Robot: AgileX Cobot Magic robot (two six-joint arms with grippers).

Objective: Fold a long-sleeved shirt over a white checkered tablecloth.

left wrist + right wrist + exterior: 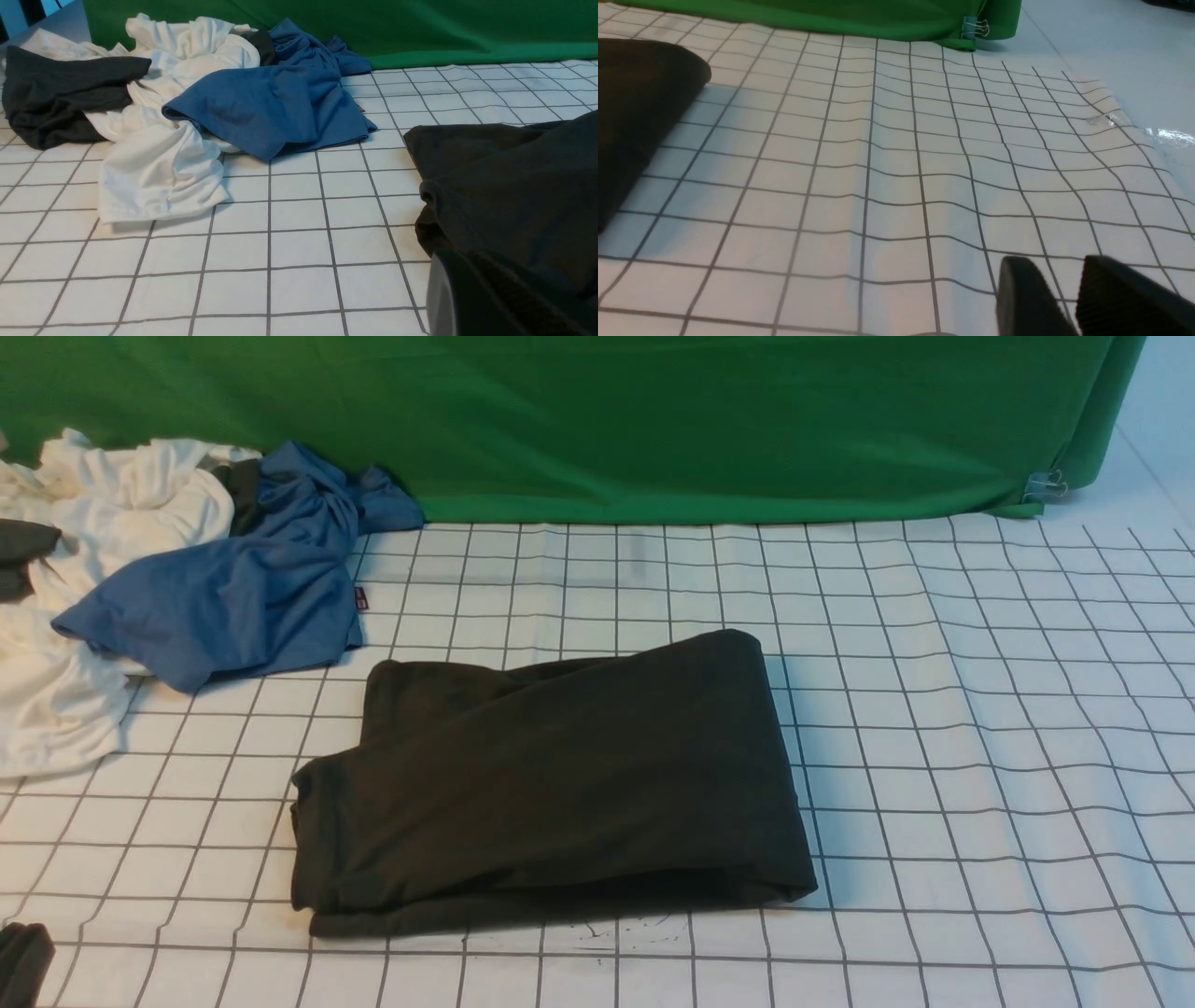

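Folded long-sleeved shirt (640,116) clear of right fingers (1031,294)

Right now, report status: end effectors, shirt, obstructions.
Left end effector shut, empty. Right end effector apart, empty. Long-sleeved shirt folded on tablecloth. Clothes pile far-left, clear of it.

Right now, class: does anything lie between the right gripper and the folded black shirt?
Nothing visible does. Only bare white checkered tablecloth lies between the right gripper and the long-sleeved shirt. The blue garment and white garments lie beyond the shirt's other side.
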